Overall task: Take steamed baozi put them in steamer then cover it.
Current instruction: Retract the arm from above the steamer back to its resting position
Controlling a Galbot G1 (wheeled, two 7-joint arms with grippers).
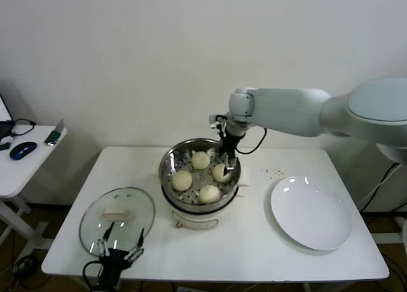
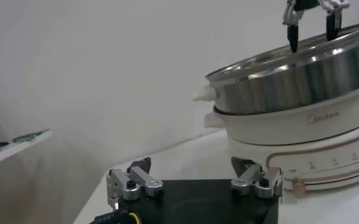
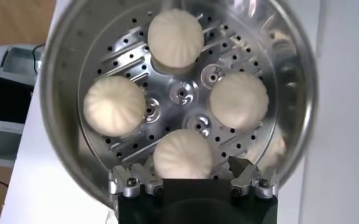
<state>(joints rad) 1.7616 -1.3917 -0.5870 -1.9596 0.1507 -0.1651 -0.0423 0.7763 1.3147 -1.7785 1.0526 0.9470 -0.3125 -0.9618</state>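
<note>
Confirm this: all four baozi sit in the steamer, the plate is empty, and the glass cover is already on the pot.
Not quite. The cover is not on the pot; the head view shows it lying on the table left of the steamer, by the left gripper. Four baozi do sit inside, and the plate is empty.

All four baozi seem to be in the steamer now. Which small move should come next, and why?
Probably lift the right gripper straight up, clear of the steamer. Its jaws are open, all four baozi lie inside, and the cover waits on the table by the left gripper.
</note>
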